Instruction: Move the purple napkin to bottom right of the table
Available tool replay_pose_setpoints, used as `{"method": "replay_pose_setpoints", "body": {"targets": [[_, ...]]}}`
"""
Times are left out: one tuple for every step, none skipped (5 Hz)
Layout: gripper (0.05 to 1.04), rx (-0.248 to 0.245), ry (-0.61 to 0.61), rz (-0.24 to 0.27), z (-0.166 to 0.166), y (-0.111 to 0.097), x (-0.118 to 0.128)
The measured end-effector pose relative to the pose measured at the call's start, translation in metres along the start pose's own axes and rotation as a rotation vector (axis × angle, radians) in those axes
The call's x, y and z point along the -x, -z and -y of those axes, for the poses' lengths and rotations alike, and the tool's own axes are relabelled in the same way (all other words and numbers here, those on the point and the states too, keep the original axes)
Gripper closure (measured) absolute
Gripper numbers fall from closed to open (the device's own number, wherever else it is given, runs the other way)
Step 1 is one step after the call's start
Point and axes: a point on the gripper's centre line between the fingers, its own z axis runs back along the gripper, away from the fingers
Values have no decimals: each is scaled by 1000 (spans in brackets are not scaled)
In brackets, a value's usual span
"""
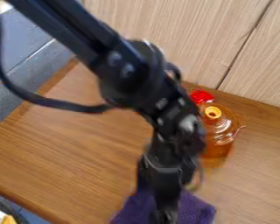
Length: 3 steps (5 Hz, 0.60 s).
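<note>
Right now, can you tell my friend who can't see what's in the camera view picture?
A black robot arm slants down from the upper left, its pincer at a purple napkin near the picture's bottom edge. Right of the arm, a see-through orange container stands on a wooden table, with something red just behind.

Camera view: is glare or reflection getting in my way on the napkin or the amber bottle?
Camera view: white highlights glint on the shoulder of the amber bottle, and the black arm has a pale glint low down, beside it; the purple napkin shows no glare, but the gripper in front hides its middle.
</note>
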Motion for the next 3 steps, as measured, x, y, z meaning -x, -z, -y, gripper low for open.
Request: {"method": "replay_pose_setpoints", "body": {"targets": [[83, -2, -40, 62, -10, -19, -3], [83, -15, -56, 143, -17, -41, -5], [83, -25, -46, 212, -24, -56, -3]]}}
